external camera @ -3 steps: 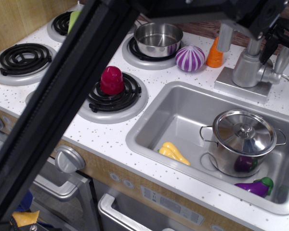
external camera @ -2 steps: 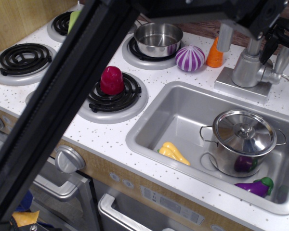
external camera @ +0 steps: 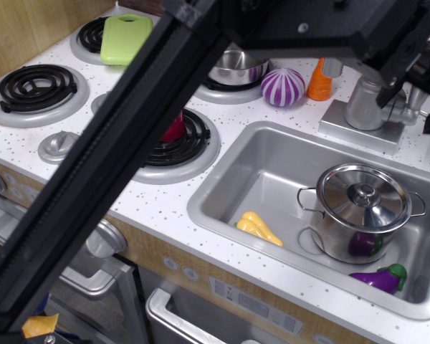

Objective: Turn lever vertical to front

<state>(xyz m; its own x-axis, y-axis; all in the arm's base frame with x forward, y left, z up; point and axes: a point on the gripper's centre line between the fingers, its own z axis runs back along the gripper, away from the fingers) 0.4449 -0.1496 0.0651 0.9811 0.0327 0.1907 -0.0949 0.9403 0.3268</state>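
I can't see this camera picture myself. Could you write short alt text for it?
A black robot arm reaches diagonally over a toy kitchen, its gripper at the silver faucet and its small lever in the top right corner; how the jaws stand cannot be told. In the sink below sit a lidded steel pot, a yellow toy and a purple eggplant.

Short, slim silver-grey metal rod lever (external camera: 416,100): upright, joined by small stub to faucet body's right side, upper end hidden.

Speckled white counter (external camera: 165,201) (toy kitchen) against a wooden wall (external camera: 29,29).
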